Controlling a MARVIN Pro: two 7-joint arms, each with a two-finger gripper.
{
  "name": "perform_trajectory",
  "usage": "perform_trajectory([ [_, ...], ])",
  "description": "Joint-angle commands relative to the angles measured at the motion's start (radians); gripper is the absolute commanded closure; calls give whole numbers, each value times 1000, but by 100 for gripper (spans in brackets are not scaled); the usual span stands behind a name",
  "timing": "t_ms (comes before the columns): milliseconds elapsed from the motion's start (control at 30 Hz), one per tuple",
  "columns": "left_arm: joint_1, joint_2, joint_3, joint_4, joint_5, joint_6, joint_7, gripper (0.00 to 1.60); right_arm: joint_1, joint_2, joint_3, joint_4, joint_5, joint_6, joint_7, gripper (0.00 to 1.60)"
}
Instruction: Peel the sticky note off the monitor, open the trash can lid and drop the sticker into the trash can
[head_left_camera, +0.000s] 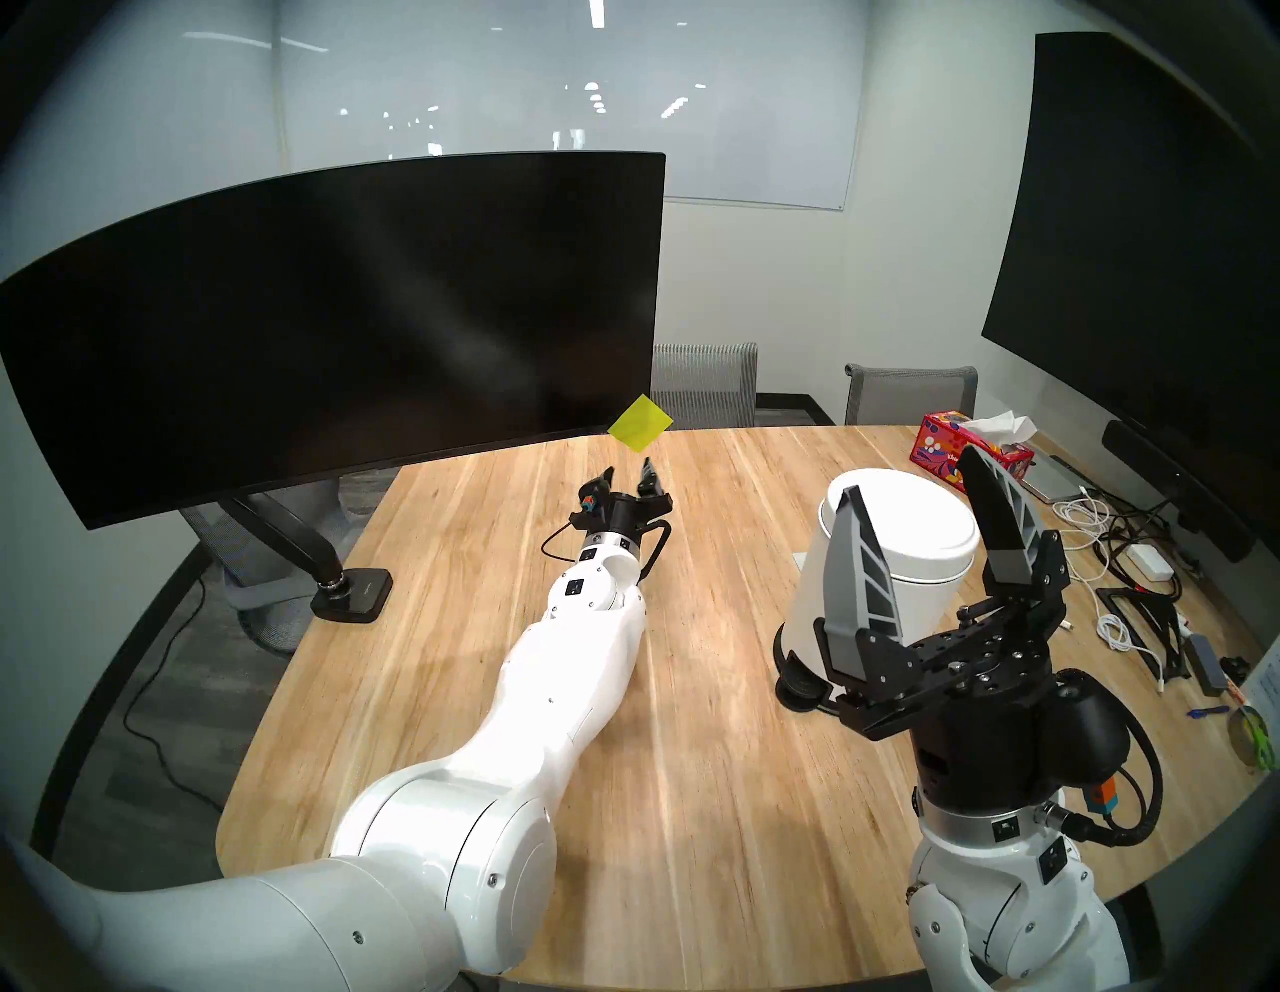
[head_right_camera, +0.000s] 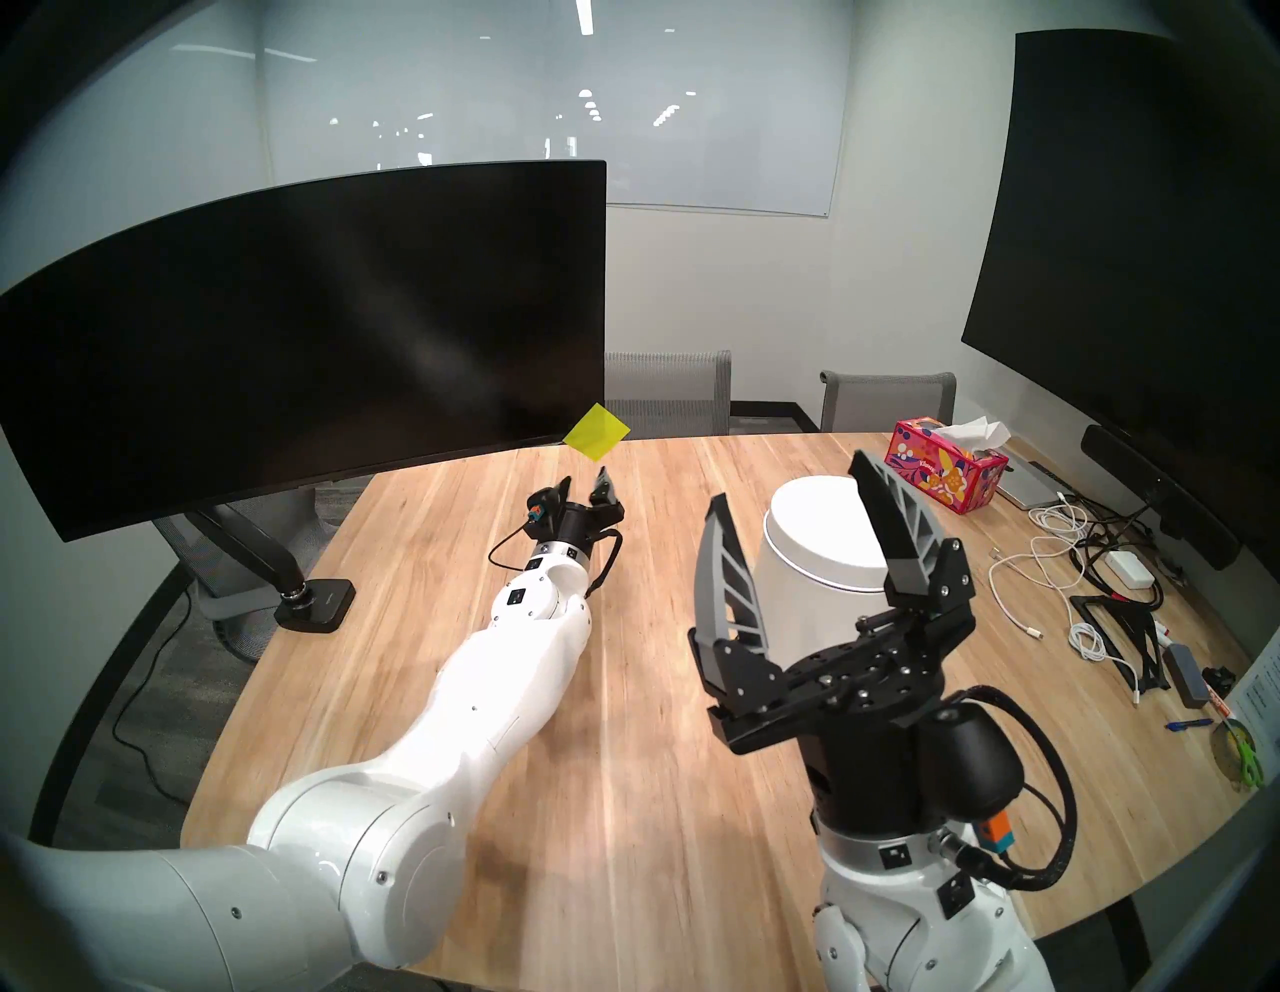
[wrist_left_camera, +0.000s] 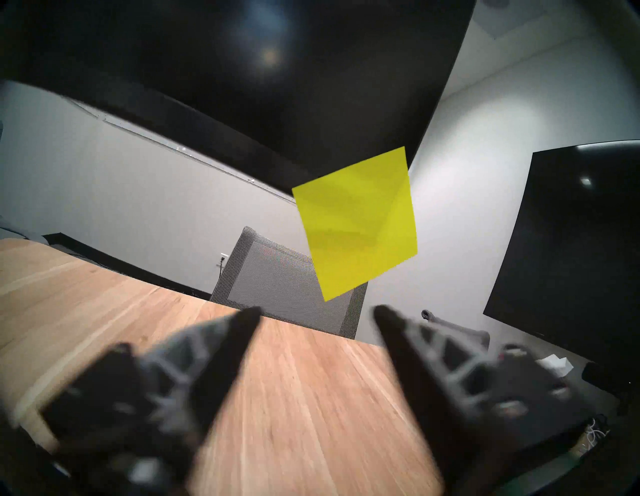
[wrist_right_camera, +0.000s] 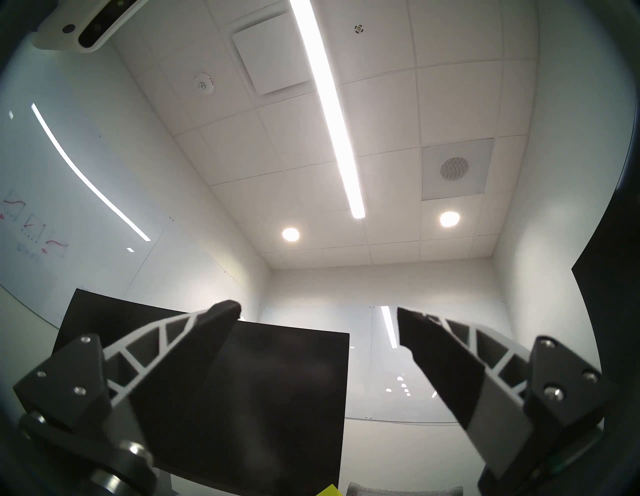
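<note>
The yellow-green sticky note (head_left_camera: 641, 422) (head_right_camera: 597, 431) hangs tilted from the lower right corner of the curved black monitor (head_left_camera: 346, 312), overhanging its bottom edge. My left gripper (head_left_camera: 629, 470) is open and empty just below the note, not touching it. In the left wrist view the note (wrist_left_camera: 358, 225) sits just above the blurred, spread fingertips (wrist_left_camera: 256, 311). The white trash can (head_left_camera: 928, 596) stands at the right with its lid (head_left_camera: 921, 512) shut. My right gripper (head_left_camera: 911, 471) is open and empty, pointing up, between the camera and the can.
A red floral tissue box (head_left_camera: 942, 443), cables and adapters (head_left_camera: 1122, 554) lie at the table's right. A big flat black display (head_left_camera: 1143, 277) hangs on the right wall. The monitor's arm base (head_left_camera: 353, 589) is clamped at the table's left edge. Two grey chairs (head_left_camera: 706, 384) stand behind.
</note>
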Motion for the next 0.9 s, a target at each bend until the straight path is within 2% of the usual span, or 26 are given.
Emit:
perform_trajectory([
  [0,-28,7,-13,-27,-24,-27,-36,0,4,-7,-2,-22,-2,4,-3,0],
  [233,-39,14,-24,-7,-51,-33,-81,0,10,-10,-4,-22,-4,7,-2,0],
  [533,-67,6,6,19,-57,-24,-159,0,10,-14,-3,-22,-4,5,-2,0],
  [867,-134,-7,-5,63,-88,-12,-157,0,2,-17,13,-22,-2,-2,-4,0],
])
